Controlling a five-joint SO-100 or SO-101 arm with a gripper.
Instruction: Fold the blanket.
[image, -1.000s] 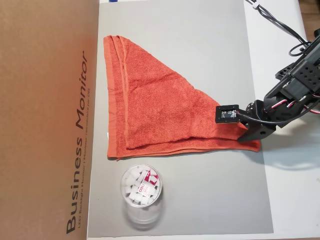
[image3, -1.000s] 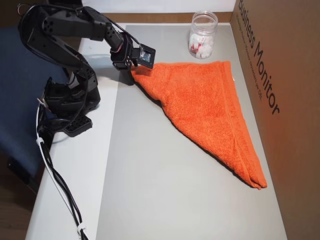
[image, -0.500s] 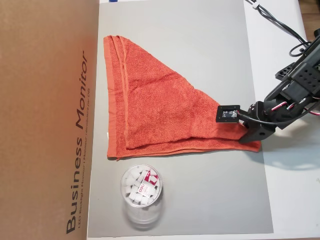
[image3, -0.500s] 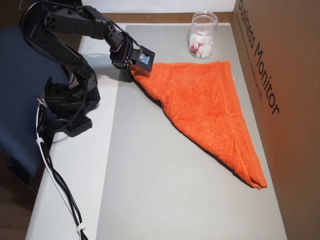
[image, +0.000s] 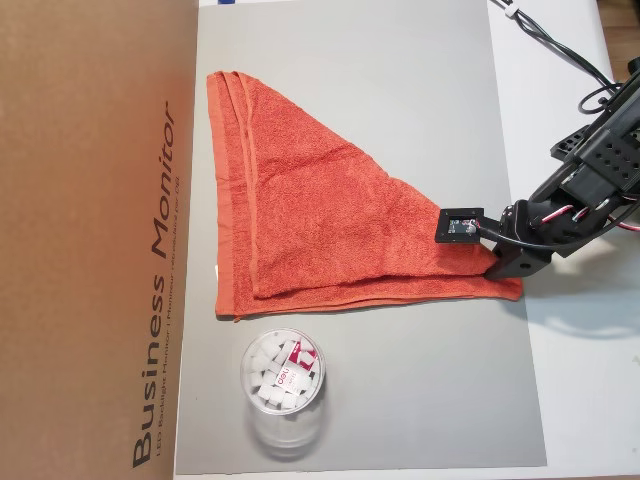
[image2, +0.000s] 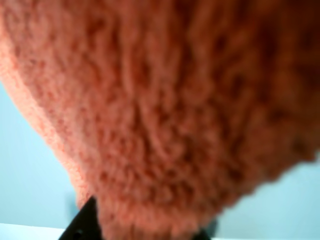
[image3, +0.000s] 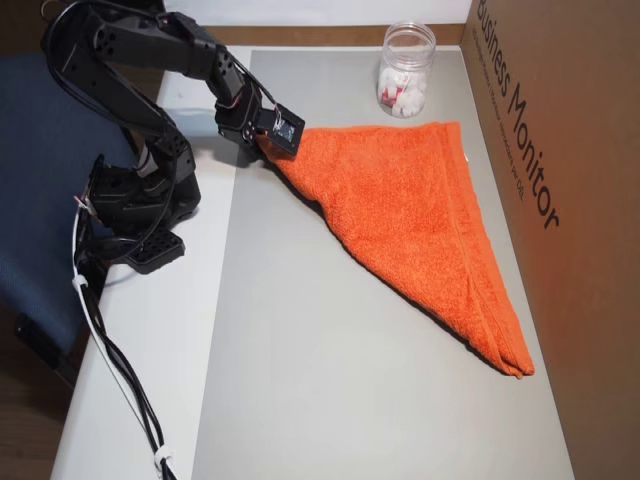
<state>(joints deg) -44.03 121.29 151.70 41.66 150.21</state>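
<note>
The blanket (image: 310, 215) lies on the grey mat (image: 400, 400), folded corner to corner into a triangle. In an overhead view its long hemmed edge runs beside the cardboard box (image: 90, 240) and its point reaches toward the arm at the right; in the other overhead view (image3: 410, 205) the point aims left, toward the arm, and the far folded tip lies near the lower right of the mat (image3: 330, 380). The layers do not line up exactly: a strip of the lower layer shows along the bottom edge.

The gripper (image: 497, 268) sits at that point of the blanket, over the mat's edge, and its fingertips are hidden under its own body and the small camera. In the other overhead view (image3: 265, 148) the cloth meets it directly. The wrist view is filled with blurred orange terry (image2: 165, 115), with dark finger parts at the bottom edge on either side of the cloth; the jaws appear closed on the blanket's corner, though the contact itself is out of focus.

A clear plastic jar (image: 282, 385) stands on the mat just beside the blanket's lower edge, apart from it, holding small white pieces and a red-and-white label. In the other overhead view it (image3: 405, 70) stands near the box (image3: 560, 150). The box is cut off in both overhead views. The arm's base (image3: 135, 215) stands on the white table (image3: 140, 400), with cables trailing away.
</note>
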